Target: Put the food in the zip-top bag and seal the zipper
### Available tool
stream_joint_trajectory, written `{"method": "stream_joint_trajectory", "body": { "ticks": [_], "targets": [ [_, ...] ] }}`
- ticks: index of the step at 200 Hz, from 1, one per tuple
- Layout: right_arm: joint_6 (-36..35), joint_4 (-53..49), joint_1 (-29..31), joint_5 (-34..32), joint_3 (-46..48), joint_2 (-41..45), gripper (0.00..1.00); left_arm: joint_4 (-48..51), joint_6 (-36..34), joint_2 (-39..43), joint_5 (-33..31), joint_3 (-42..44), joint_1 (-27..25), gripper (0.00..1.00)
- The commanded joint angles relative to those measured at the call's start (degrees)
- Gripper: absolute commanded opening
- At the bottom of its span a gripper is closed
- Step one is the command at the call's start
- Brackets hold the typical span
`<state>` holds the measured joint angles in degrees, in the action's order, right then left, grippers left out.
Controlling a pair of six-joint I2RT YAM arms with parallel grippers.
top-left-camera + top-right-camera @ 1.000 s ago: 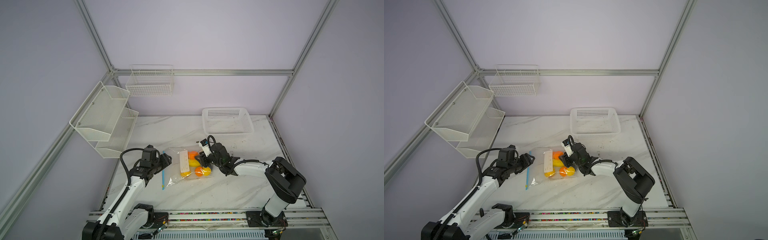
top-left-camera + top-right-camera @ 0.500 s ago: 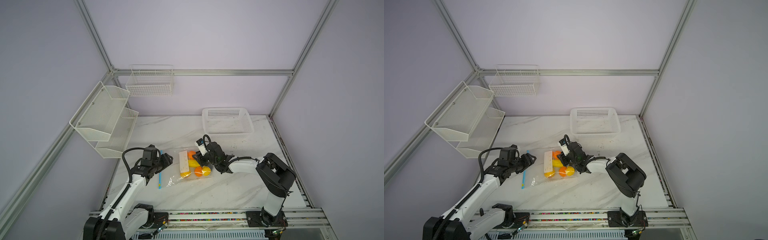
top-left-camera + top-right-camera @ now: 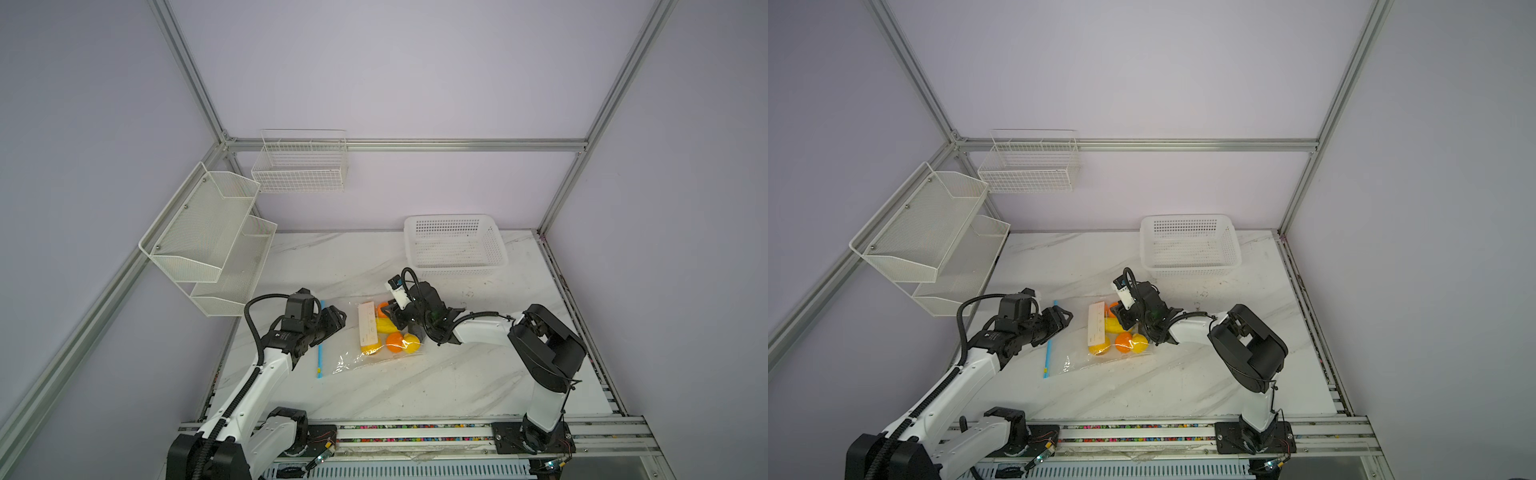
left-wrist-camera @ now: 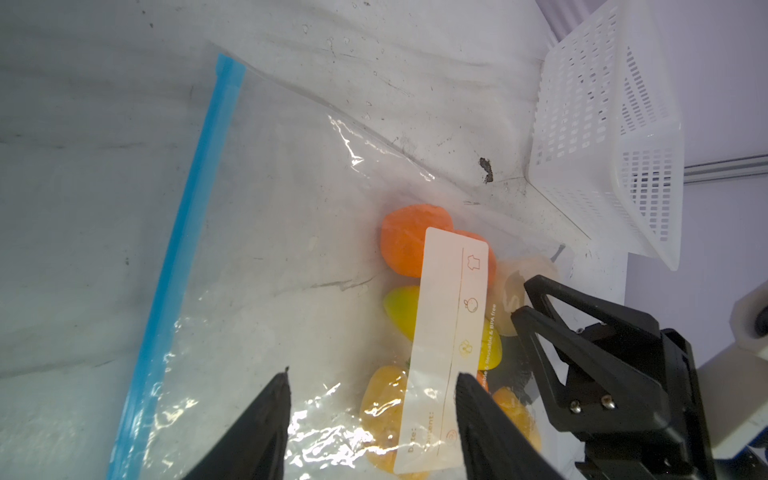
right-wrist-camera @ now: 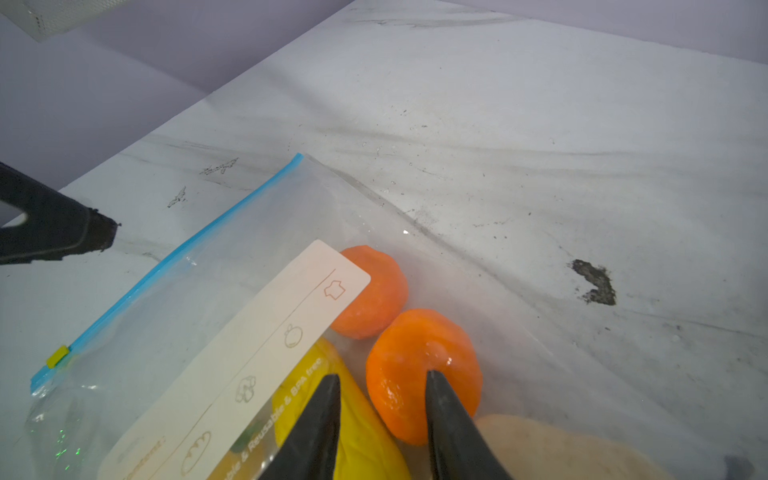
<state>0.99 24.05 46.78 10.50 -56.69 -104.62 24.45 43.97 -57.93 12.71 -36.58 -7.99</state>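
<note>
Zip-top bag (image 3: pixel 349 353): lies flat on the marble table (image 3: pixel 415 395) between both arms, with the food (image 3: pixel 384 325) bunched inside at the end away from the zipper (image 3: pixel 319 353).

Left gripper (image 4: pixel 370 378): hovers over the clear film, jaws wide, holding nothing.

Right gripper (image 5: pixel 382 376): jaws part-way apart, tips on the film over an orange ball (image 5: pixel 403 353). Cannot tell whether any film is pinched.

Likely trouble: slick film slipping out of a shallow pinch, or the whole bag skating across the table once the slider is dragged, leaving the zipper only part closed.

In the right wrist view: yellow slider (image 5: pixel 57 356) at the strip's end.

In the left wrist view: cream bulb (image 4: pixel 519 286) close against the right gripper's finger, near the white basket (image 4: pixel 602 124).
</note>
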Motion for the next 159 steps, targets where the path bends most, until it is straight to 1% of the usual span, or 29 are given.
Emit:
{"method": "stream_joint_trajectory", "body": {
  "ticks": [1, 12, 28, 41, 51, 56, 68, 80, 87, 104, 114, 123, 136, 159],
  "targets": [
    [-1.2, -2.0, 0.4, -2.4, -0.7, 4.8, 0.38, -2.0, -1.7, -0.4, 1.2, -5.9, 0.0, 0.63],
    [-0.3, -2.7, 0.4, -3.9, 0.3, 7.2, 0.38, -1.7, -2.1, -0.4, 1.0, -6.0, 0.1, 0.63],
    [1.4, -3.6, 0.4, -6.5, 2.3, 10.9, 0.44, -1.1, -2.7, -0.2, -0.4, -5.8, 0.2, 0.63],
    [3.5, -3.9, 0.4, -8.3, 4.5, 13.9, 0.47, -0.1, -3.2, 0.3, -2.7, -5.6, 0.2, 0.64],
    [6.6, -4.9, 0.4, -10.1, 5.8, 16.2, 0.50, 0.5, -3.4, 0.8, -5.6, -5.5, 0.2, 0.64],
    [8.1, -5.9, 0.4, -10.7, 6.3, 17.2, 0.52, 1.0, -3.4, 1.1, -7.1, -5.3, 0.2, 0.66],
    [12.1, -9.3, 0.4, -12.6, 6.8, 19.4, 0.58, 2.2, -3.2, 1.7, -10.3, -5.2, 0.3, 0.74],
    [16.8, -13.4, 0.3, -14.4, 7.0, 21.4, 0.64, 2.8, -3.1, 2.2, -11.7, -4.9, 0.4, 0.81],
    [19.5, -15.3, 0.3, -15.2, 7.3, 22.6, 0.68, 2.9, -2.9, 2.2, -12.0, -4.6, 0.4, 0.83],
    [23.6, -16.6, 0.3, -15.3, 9.4, 25.3, 0.77, 1.8, -2.1, 1.7, -11.2, -3.6, 0.5, 0.85],
    [24.9, -16.2, 0.2, -15.5, 10.7, 25.6, 0.82, 0.6, -1.9, 1.0, -9.3, -3.3, 0.5, 0.86],
    [25.6, -16.1, 0.0, -16.3, 11.3, 27.6, 0.86, -0.9, -1.8, 0.1, -7.2, -3.1, 0.5, 0.86],
    [25.6, -16.1, -0.7, -16.7, 11.3, 27.4, 0.87, -2.5, -2.0, -1.5, -4.7, -3.5, 0.5, 0.86],
    [23.2, -15.1, -1.9, -16.5, 11.3, 27.0, 0.87, -2.4, -2.6, -4.4, -3.0, -5.3, 0.5, 0.85]
  ]
}}
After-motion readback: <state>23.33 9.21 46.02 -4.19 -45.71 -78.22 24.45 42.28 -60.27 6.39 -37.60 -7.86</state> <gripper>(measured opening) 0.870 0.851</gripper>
